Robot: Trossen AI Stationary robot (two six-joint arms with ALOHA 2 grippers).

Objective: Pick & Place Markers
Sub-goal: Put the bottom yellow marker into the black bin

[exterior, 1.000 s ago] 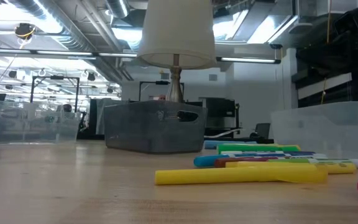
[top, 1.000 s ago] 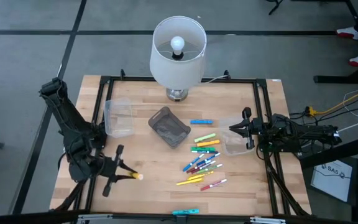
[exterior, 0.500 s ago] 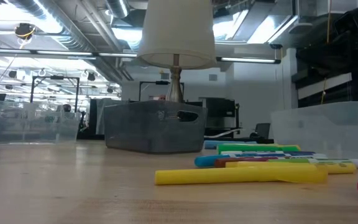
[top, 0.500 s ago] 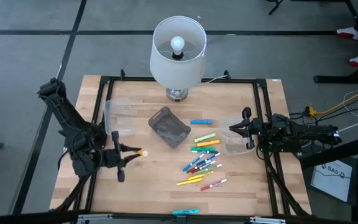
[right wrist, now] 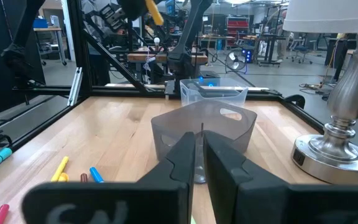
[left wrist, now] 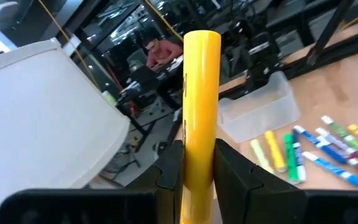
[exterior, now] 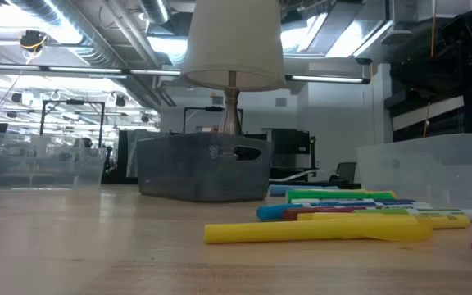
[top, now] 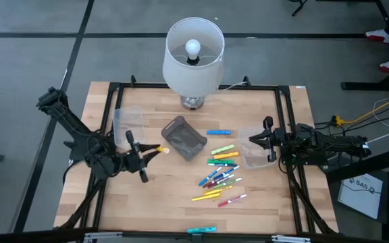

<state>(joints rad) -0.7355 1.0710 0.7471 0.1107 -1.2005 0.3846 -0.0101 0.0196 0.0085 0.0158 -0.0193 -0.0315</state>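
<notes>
The left hand [top: 147, 152] is raised above the left half of the wooden counter [top: 174, 196], its two dark fingers [left wrist: 169, 171] clenched around a yellow marker [left wrist: 199, 118]. In the left wrist view the marker stands straight out between the fingers, well past their tips. From above, its tip points toward a grey plastic basket [top: 183, 138] that sits tilted near the middle of the counter. A clear plastic bin [top: 128, 126] stands just beside this hand, toward the far edge.

The right hand [top: 270, 143] waits at the right edge of the counter, over a second clear bin [top: 251, 155]. Its fingers [right wrist: 180, 163] are pressed nearly together and grasp nothing.

The remaining markers [top: 220, 177] lie loose on the counter between the basket and the right bin, a scatter of green, yellow, blue and pink barrels. One blue marker [top: 219, 131] lies apart, nearer the lamp, and a cyan one [top: 201, 230] lies at the near edge. In the low view, a long yellow marker [exterior: 318, 230] lies closest to the camera.

A white-shaded lamp [top: 194, 57] stands at the far edge of the counter, its bulb unlit.
</notes>
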